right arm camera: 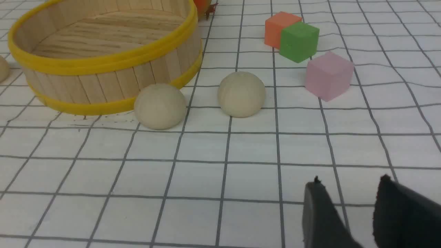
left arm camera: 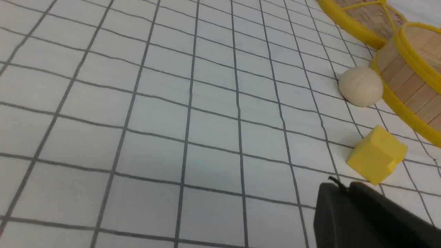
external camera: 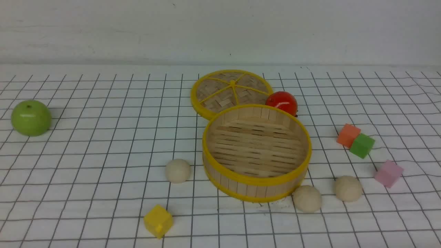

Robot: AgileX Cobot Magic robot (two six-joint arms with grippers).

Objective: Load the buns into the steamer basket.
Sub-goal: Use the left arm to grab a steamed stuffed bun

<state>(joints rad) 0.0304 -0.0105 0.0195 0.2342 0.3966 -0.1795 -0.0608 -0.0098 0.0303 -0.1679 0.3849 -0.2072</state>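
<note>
Three buns [external camera: 177, 170] [external camera: 307, 198] [external camera: 348, 188] lie outside the empty steamer basket [external camera: 255, 180], toward the near edge of the table [external camera: 86, 155]. They seem split by reach: one for your clenched, empty left gripper [left arm camera: 344, 187], two for your parted, empty right gripper [right arm camera: 349, 182].

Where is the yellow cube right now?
In the front view, the yellow cube sits left of the steamer basket, nearer the camera than the bun on that side.

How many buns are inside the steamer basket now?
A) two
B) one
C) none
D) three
C: the basket shows only its bare slatted floor, and all three buns lie outside it.
</note>
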